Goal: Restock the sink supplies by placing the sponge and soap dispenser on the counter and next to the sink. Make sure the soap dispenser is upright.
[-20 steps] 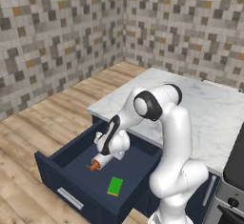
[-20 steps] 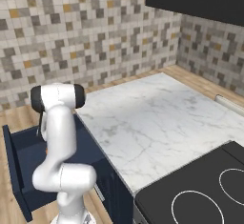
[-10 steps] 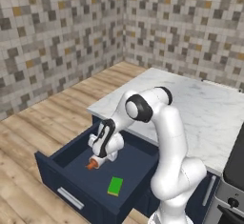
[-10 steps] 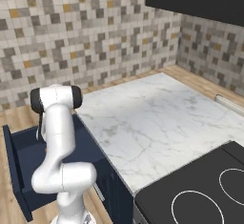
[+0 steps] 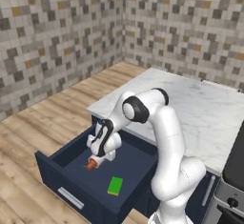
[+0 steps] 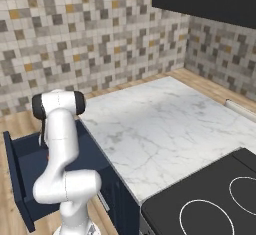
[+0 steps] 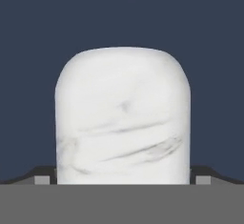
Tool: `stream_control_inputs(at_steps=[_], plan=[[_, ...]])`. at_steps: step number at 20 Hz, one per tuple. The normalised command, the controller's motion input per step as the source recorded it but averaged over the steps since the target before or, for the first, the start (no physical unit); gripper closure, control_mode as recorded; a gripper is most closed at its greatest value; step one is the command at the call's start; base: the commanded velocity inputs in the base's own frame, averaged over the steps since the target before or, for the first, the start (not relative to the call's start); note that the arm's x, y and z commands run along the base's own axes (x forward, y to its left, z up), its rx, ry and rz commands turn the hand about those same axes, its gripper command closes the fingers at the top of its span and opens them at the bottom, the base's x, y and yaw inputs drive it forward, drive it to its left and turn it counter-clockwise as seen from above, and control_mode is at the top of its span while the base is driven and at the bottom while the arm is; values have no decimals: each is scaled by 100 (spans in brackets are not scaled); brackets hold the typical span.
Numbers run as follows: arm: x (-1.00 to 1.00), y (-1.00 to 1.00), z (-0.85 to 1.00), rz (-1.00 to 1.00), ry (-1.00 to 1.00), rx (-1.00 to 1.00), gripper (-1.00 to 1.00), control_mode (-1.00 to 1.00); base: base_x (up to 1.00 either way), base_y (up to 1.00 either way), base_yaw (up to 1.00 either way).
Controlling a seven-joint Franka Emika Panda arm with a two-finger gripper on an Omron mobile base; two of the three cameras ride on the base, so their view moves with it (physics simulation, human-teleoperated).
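Note:
The soap dispenser (image 5: 91,163) lies on its side in the open navy drawer (image 5: 57,163), orange pump pointing at the drawer's front. Its pale, grey-veined body (image 7: 123,118) is close up in the hand view. My gripper (image 5: 98,155) reaches down into the drawer over the bottle. It is open (image 7: 122,179), with one dark fingertip (image 7: 42,177) on each side of the body. The green sponge (image 5: 115,186) rests flat on the drawer floor, nearer the front right corner and apart from the hand. The sink and its counter lie out of view.
A white marble slab (image 5: 200,108) tops the cabinets above the drawer and adjoins a black cooktop (image 6: 210,204). The drawer (image 6: 20,171) juts out over the wooden floor (image 5: 43,118). Mosaic-tiled walls (image 5: 57,32) stand behind.
The hand has sunk lower into the drawer and moved left onto the soap dispenser. Its jaws have widened slightly. The sponge lies where it was, but the bottle has shifted slightly left.

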Motion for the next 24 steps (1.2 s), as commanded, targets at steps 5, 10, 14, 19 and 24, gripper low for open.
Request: stream_control_inputs(at_steps=[5,10,14,19,24], plan=[[-7,5,63,-8,-6,0,100,-100,0,0,0],[-2,0,100,-23,-7,0,100,-100,0,0,0],[-13,0,100,-27,-3,0,100,-100,0,0,0],[-54,-23,100,-19,-1,1,100,-100,0,0,0],[-75,-46,100,-12,0,4,100,-100,0,0,0]])
